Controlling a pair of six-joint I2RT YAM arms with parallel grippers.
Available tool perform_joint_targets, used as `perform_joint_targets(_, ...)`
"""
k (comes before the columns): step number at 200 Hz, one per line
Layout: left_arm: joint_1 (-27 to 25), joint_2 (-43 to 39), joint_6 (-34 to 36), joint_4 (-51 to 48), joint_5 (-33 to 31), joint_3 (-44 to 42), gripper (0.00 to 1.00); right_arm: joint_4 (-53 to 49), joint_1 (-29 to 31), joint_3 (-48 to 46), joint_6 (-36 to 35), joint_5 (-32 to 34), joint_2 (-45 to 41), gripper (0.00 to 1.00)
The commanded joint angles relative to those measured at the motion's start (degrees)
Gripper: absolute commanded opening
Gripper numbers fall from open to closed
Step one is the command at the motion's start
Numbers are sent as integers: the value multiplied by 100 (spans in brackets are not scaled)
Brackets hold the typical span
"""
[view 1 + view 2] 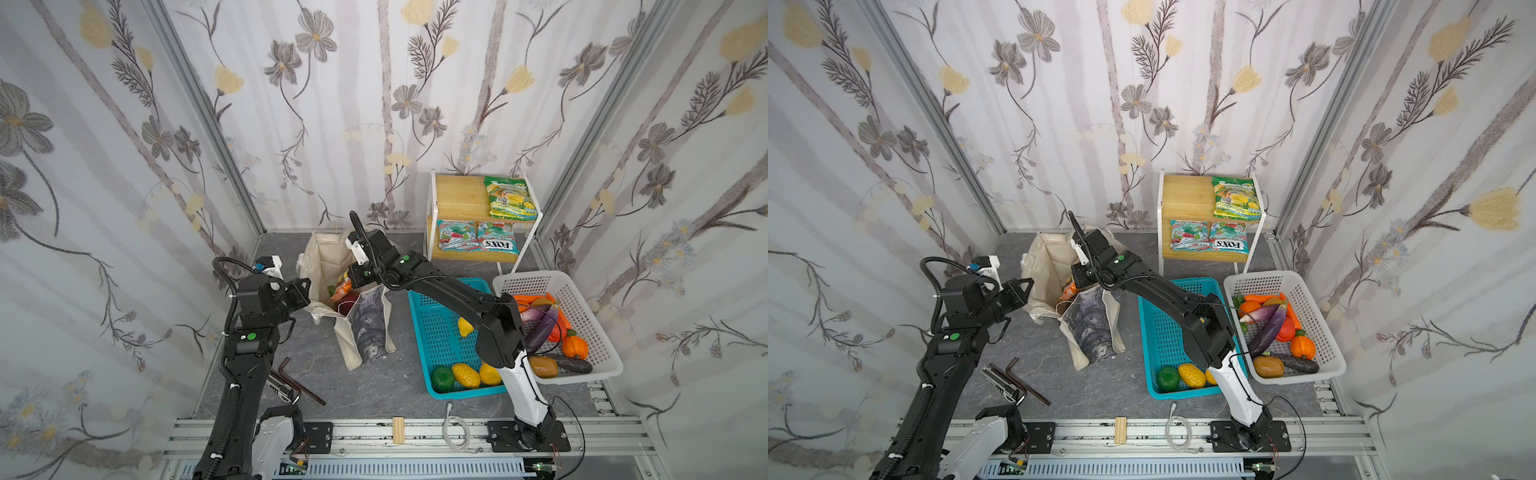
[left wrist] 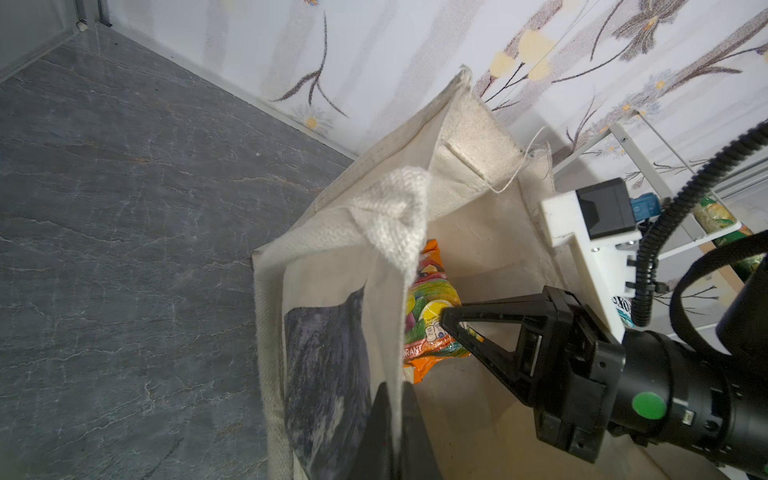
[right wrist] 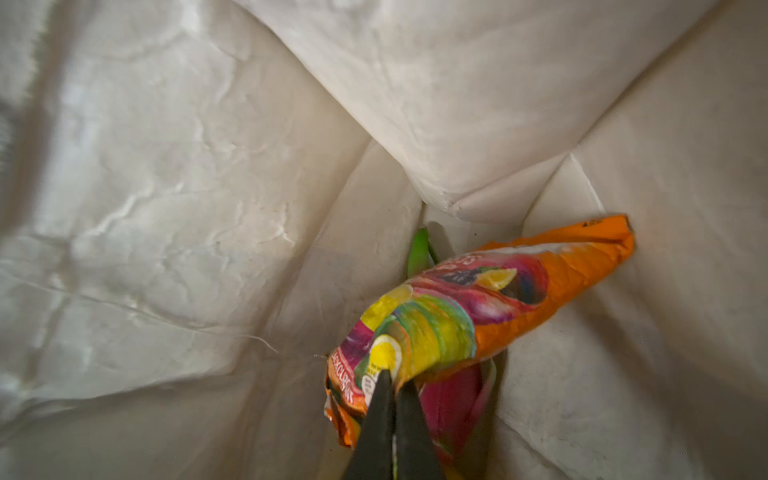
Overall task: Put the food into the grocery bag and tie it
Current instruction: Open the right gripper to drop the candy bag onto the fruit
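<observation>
left end effector clamps cream canvas tote rim, worktop 11 o'clock, propping mouth open | right end effector grips orange snack packet inside for drop

Four snack packets: one orange packet pinched between the closed jaws of the right gripper, and three shelf packets well away from both pairs of jaws. One dragon fruit lies just beneath those right jaws. One tote has its wall nipped in the jaws of the left gripper. There are two baskets, both clear of the jaws. The teal basket holds three yellow fruits and one green fruit, and the white basket holds three eggplants.
</observation>
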Motion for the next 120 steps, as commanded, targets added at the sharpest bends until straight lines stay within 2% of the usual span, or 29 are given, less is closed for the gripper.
perform_joint_targets(1, 0, -7, 5, 228, -44, 47, 0, -233, 7, -26, -184, 788, 81, 0)
perform_joint_targets(44, 3, 17, 4, 228, -74, 57, 0, -464, 95, -95, -239, 1330, 165, 0)
perform_joint_targets(80, 0, 69, -32, 252, -189, 101, 0, -602, 100, -130, -176, 1352, 137, 0)
perform_joint_targets(120, 2, 219, -50, 272, -135, 213, 0, -584, 98, -202, -169, 1323, -109, 11)
